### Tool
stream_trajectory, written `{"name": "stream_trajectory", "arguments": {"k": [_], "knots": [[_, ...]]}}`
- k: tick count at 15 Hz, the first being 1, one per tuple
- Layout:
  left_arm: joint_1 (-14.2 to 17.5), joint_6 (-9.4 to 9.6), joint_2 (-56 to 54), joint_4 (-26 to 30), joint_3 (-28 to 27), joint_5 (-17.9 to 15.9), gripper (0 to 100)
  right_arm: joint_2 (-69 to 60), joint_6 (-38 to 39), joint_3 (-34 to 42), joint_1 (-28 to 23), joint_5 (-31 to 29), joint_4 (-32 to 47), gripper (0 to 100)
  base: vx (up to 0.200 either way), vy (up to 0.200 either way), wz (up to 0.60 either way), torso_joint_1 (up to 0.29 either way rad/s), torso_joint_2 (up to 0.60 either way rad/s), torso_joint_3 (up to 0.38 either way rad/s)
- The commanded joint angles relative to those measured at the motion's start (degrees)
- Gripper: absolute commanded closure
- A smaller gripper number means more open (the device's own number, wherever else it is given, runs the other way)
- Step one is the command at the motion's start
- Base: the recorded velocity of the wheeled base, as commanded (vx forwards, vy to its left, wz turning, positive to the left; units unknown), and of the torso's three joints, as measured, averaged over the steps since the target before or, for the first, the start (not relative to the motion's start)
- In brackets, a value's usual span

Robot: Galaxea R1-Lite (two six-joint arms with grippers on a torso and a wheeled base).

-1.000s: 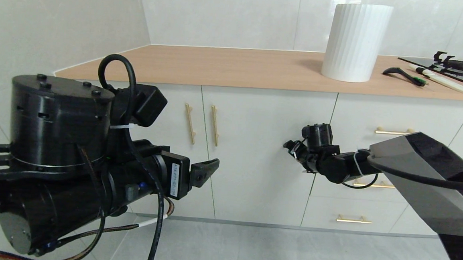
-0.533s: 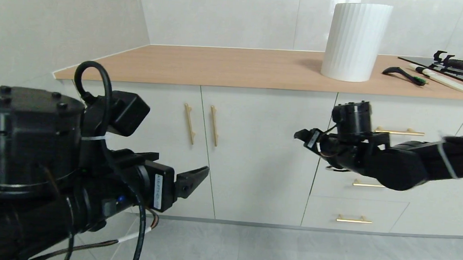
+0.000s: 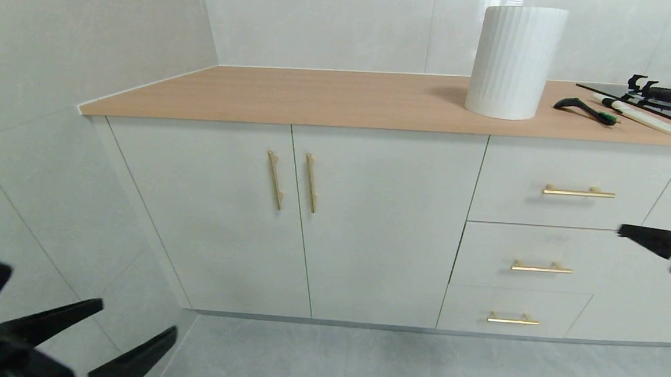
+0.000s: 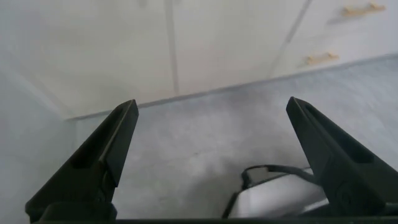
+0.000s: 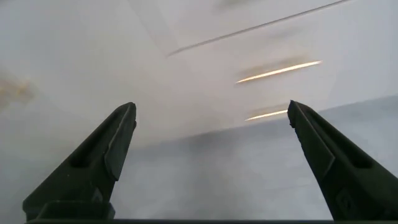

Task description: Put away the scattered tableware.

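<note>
**Kitchen counter and both claws, head and wrist views.** 2 utensils lie on the wooden counter [image 3: 318, 97] at its right end, near the front edge.

- The black utensil [image 3: 584, 108] has its broad, curved end toward the white ribbed container [image 3: 515, 62]. Its slim handle runs diagonally away from the container toward the counter's front and ends in a green tip.
- The white utensil [image 3: 642, 118] is a long pale stick with a dark green band near its back end. It lies just right of the black one on a nearly parallel diagonal, back-left to front-right. Whether the 2 touch cannot be told.

The container stands upright just left of the black utensil, between both utensils and the bare stretch of counter. The stove [image 3: 667, 95], with its black grate, sits just behind the white utensil.

Below the counter are 2 cupboard doors [image 3: 205, 215] and 3 drawers [image 3: 575, 168], all with gold bar handles. Grey floor [image 3: 389, 364] lies in front of them.

The left claw [image 4: 211, 106] is released, its 2 black fingers spread wide and holding nothing. It hangs low near the wall corner, above the floor. The right claw [image 5: 211, 106] is likewise released and holds nothing. 1 finger [image 3: 650, 238] shows in front of the drawers. Both claws are below counter level, well apart from the utensils.
</note>
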Motion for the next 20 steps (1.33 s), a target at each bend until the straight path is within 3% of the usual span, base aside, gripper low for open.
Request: {"name": "stream_trajectory", "arguments": {"k": [1, 2, 3, 5, 7, 8, 11, 13, 14, 16, 18, 19, 20], "knots": [[13.28, 3.81, -22.34, 0.93, 12.82, -1.96, 0, -29.91, -7.35, 12.99, -13.64, 10.97, 3.68, 0, 0.0, 0.0, 0.0, 0.0, 0.0, 0.0], [16.01, 5.57, -24.98, 1.1, 14.05, -3.28, 0, -33.6, -8.23, 12.99, -12.94, 12.29, 6.93, 0, 0.0, 0.0, 0.0, 0.0, 0.0, 0.0], [20.93, 8.91, -30.16, 1.36, 15.89, -5.57, 0, -40.01, -9.46, 12.2, -10.39, 16.51, 14.75, 0, 0.0, 0.0, 0.0, 0.0, 0.0, 0.0], [25.32, 11.11, -37.11, 4.44, 16.33, -6.44, 0, -47.22, -10.69, 11.76, -9.51, 18.97, 23.54, 0, 0.0, 0.0, 0.0, 0.0, 0.0, 0.0], [28.13, 11.19, -45.02, 10.77, 16.24, -6.62, 0, -53.72, -12.53, 12.2, -9.43, 21.78, 28.55, 0, 0.0, 0.0, 0.0, 0.0, 0.0, 0.0], [28.49, 10.93, -45.02, 11.3, 16.77, -6.18, 0, -55.83, -12.45, 12.38, -9.34, 25.03, 30.49, 0, 0.0, 0.0, 0.0, 0.0, 0.0, 0.0], [29.1, 11.19, -45.02, 11.12, 17.12, -6.0, 0, -56.98, -12.45, 12.47, -9.07, 33.29, 34.7, 0, 0.0, 0.0, 0.0, 0.0, 0.0, 0.0], [30.24, 11.19, -45.02, 8.13, 18.44, -3.63, 0, -57.5, -12.36, 12.38, -6.88, 35.58, 38.22, 0, 0.0, 0.0, 0.0, 0.0, 0.0, 0.0], [30.86, 11.19, -45.02, 5.23, 19.85, -1.0, 0, -58.82, -12.45, 12.38, -4.33, 35.67, 40.77, 0, 0.0, 0.0, 0.0, 0.0, 0.0, 0.0], [32.79, 10.4, -45.46, 4.97, 19.85, 3.14, 0, -63.39, -12.53, 12.47, 0.59, 35.49, 45.6, 0, 0.0, 0.0, 0.0, 0.0, 0.0, 0.0], [37.1, 11.9, -50.55, 6.46, 19.85, 0.85, 0, -66.73, -12.8, 14.05, -0.28, 35.4, 46.13, 0, 0.0, 0.0, 0.0, 0.0, 0.0, 0.0], [36.92, 10.84, -50.55, 7.96, 19.85, 1.03, 0, -66.73, -14.47, 15.63, -0.37, 30.92, 45.95, 0, 0.0, 0.0, 0.0, 0.0, 0.0, 0.0], [36.92, 10.14, -50.55, 8.57, 19.85, 0.24, 0, -66.73, -16.23, 17.21, -0.37, 22.66, 45.52, 0, 0.0, 0.0, 0.0, 0.0, 0.0, 0.0]]}}
